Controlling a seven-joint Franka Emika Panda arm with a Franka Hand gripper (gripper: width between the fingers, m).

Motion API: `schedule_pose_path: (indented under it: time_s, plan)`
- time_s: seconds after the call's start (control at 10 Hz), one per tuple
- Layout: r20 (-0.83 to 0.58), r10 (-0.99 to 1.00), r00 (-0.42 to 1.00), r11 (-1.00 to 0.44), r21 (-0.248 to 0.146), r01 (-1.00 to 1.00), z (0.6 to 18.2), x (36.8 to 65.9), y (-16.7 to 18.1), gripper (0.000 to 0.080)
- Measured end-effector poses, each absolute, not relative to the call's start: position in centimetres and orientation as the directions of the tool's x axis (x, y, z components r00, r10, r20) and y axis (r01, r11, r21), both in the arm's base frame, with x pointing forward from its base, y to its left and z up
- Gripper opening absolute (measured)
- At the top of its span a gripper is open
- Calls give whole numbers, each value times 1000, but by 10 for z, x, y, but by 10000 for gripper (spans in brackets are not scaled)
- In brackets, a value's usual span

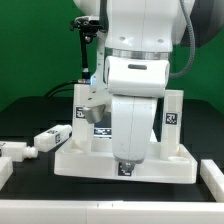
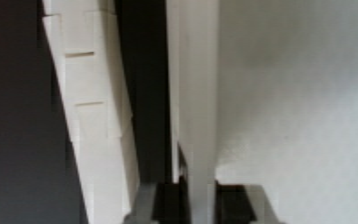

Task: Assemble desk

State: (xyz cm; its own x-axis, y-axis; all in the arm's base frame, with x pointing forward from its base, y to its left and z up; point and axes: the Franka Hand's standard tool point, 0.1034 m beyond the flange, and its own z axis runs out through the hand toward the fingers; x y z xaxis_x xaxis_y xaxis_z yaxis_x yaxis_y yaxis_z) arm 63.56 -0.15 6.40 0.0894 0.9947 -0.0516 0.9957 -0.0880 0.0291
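Desk: small white rimmed plastic tabletop with upright square block legs, lower centre of frame.
Handling: likely light, stiff, slick; take legs by flat sides.
Grip: two-finger gripper closed on the rim, low at tabletop front.

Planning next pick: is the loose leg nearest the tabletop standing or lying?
Lying: the leg rests lengthwise on the table, at the exterior view's left of the tabletop.

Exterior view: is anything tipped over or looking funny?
Two small white block legs lie on their sides on the black table, beside the flat white rimmed tabletop, where two other legs stand upright. Nothing looks broken.
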Motion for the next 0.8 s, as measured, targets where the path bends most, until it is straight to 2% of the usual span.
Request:
schedule_pose_path:
  time_s: [0.5,0.8]
  plan:
    - [-41,993,108,-105,55,993,51,658,31,52]
    - [-58,996,68,-62,92,994,51,663,35,52]
